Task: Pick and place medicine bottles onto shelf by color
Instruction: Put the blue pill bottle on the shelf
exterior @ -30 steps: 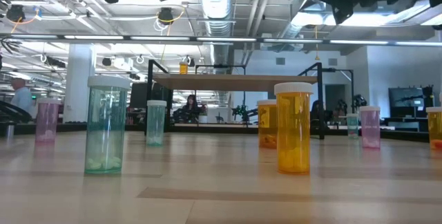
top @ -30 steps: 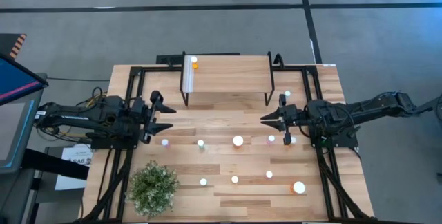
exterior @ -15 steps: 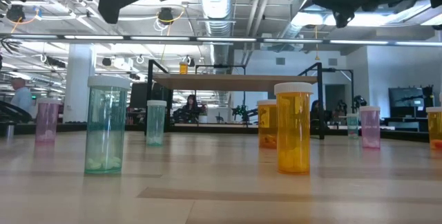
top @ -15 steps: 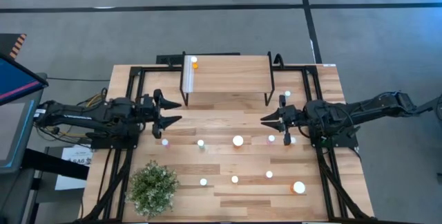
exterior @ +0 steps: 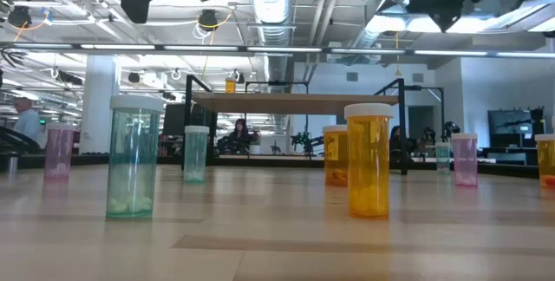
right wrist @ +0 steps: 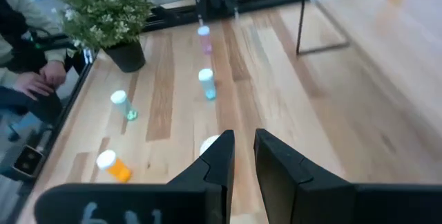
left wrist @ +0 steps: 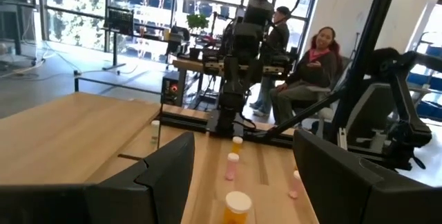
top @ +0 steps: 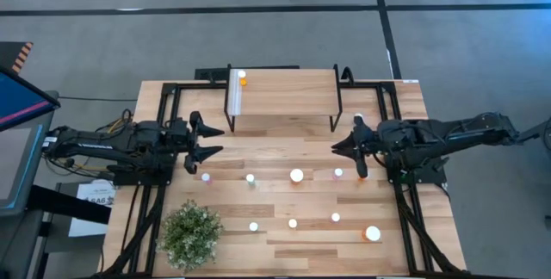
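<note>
From above, the shelf (top: 284, 98) stood at the table's (top: 405, 236) far edge with one orange bottle (top: 243, 80) on its white strip, the other medicine bottles (top: 296, 175) were scattered on the table between the shelf and the potted plant (top: 189, 234), and the left gripper (top: 209, 141) hung empty with fingers spread wide, just off the shelf's left leg. At table height, green, orange and pink bottles (exterior: 368, 160) stood upright before the shelf (exterior: 295, 101). Past the right gripper (right wrist: 240, 148), nearly closed on nothing, lay the plant (right wrist: 103, 6) and one upright orange bottle (right wrist: 114, 166).
</note>
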Available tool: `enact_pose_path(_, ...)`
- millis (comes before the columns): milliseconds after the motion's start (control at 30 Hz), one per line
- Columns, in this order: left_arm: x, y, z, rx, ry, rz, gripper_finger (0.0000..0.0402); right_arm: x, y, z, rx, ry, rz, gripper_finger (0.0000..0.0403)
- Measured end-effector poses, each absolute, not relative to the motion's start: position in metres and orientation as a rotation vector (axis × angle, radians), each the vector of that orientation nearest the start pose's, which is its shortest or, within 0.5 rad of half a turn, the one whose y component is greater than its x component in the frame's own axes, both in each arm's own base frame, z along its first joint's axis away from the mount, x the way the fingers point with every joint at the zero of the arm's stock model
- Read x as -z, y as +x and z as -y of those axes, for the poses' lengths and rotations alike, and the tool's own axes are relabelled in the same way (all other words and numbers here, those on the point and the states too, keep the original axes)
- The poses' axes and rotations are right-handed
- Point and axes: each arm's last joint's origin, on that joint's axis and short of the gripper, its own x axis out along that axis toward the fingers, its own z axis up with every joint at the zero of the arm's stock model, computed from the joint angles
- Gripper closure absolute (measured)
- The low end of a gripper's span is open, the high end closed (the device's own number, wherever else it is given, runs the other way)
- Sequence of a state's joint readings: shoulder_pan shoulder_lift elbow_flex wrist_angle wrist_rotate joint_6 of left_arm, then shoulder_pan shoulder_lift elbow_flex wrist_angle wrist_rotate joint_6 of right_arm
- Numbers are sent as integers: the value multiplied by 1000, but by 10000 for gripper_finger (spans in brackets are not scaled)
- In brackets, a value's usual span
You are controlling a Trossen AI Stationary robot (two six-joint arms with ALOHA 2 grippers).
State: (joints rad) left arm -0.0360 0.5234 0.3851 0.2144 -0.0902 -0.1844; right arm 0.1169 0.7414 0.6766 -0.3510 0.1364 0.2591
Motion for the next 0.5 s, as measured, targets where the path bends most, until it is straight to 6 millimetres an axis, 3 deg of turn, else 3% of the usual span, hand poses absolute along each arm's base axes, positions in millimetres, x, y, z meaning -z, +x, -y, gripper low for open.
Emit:
enact_pose_path(267, -269, 139, 2, -47, -189, 82, 168, -283, 166, -17, 92, 302, -438, 321)
enact_pose_path(500, -269, 139, 2, -46, -183, 91, 168, -281, 190, -17, 93, 289, -391, 321)
